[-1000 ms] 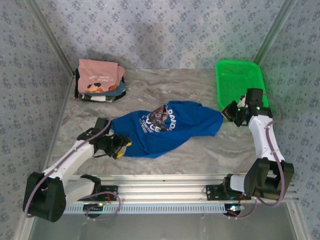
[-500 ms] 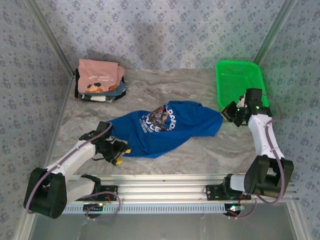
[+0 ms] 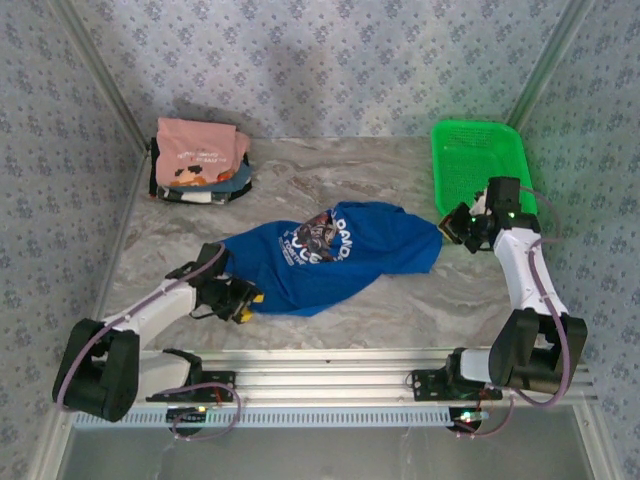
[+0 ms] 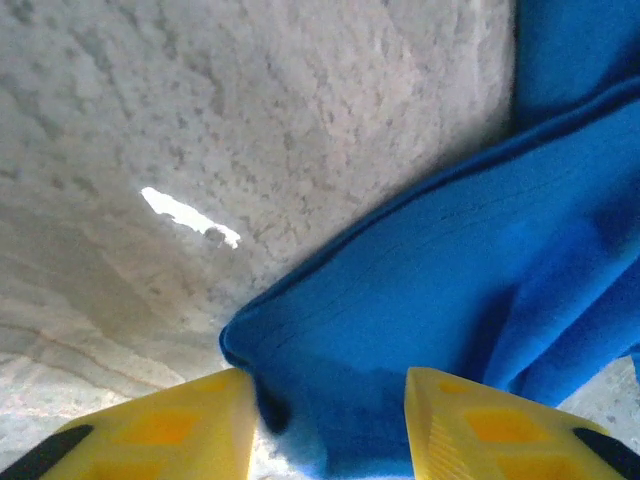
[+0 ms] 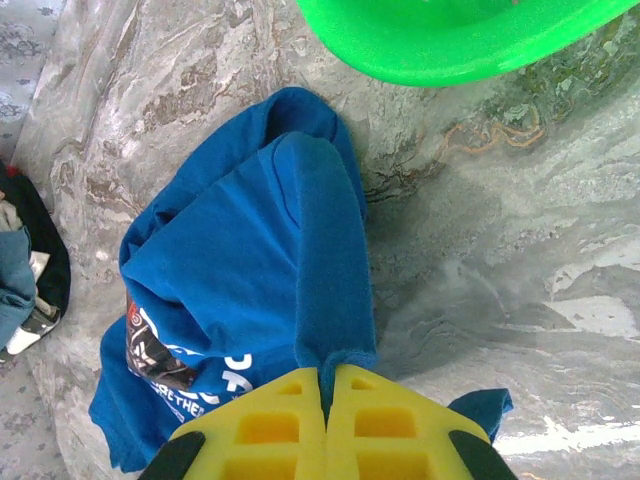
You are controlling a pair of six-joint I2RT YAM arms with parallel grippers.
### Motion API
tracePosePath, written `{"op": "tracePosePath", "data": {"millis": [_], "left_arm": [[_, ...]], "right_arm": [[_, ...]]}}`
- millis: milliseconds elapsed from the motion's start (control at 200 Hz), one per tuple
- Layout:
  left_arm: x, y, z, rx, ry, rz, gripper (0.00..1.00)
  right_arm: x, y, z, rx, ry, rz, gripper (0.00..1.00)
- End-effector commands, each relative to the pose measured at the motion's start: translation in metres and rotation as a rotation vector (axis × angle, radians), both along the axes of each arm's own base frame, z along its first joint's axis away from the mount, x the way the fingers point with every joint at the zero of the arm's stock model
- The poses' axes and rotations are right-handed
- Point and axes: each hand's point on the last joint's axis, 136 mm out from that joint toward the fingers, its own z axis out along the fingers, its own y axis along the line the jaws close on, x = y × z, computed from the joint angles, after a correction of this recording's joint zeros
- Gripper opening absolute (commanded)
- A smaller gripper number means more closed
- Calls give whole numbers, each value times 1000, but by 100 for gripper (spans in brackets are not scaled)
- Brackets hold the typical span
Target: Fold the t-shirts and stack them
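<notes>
The left end effector (image 4: 325, 388) sits low at the near-left hem of the royal-blue t-shirt (image 4: 450, 280), its 2 yellow fingers (image 4: 180, 430) standing apart with a rolled fold of blue cloth filling the gap between them. Whether they are pressing the cloth or just straddling it cannot be told. From above, the same end effector (image 3: 238, 300) is a small dark and yellow shape at the shirt's near-left corner, too small there to read the finger spacing. The right end effector (image 5: 325, 372) is clenched, its 2 yellow fingers pressed together on a raised ridge of the blue t-shirt (image 5: 230, 260) that runs straight into the seam between them. In the top view that end effector (image 3: 455, 225) meets the shirt's far-right tip, just beside the green basket (image 3: 478, 165). Close up, the right wrist view shows the basket's curved rim (image 5: 450, 40) lying beyond the pinched ridge and apart from the cloth, with bare marbled counter (image 5: 480, 250) between. The top view gives the whole layout: the blue t-shirt (image 3: 350, 250) lies rumpled across the middle of the counter (image 3: 330, 175) between the 2 arms, its round printed graphic (image 3: 320, 240) facing up. At the far-left corner, well apart from it, a salmon-pink t-shirt (image 3: 200, 150) with white lettering lies folded on top of darker t-shirts (image 3: 200, 192).
</notes>
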Motion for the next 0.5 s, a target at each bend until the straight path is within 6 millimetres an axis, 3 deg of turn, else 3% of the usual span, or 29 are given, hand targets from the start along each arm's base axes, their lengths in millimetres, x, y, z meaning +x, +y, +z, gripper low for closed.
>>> {"op": "tracePosePath", "data": {"millis": [0,130,295,410,495], "left_arm": [[1,-4,-2,-19,14,12,36],[-7,-2,-5,-9,35,-5,24],[-7,2,0,2,20,-21,0],[4,5,14,9,-27,-33,0],[22,12,42,55,-107,-65,0]], "right_arm": [[-1,4,-3,6,-1,16,0],[0,3,-1,4,-7,15,0],[4,3,4,7,-23,7,0],[11,5,14,28,-55,6,0],[26,11,36,71,-131,13,0]]}}
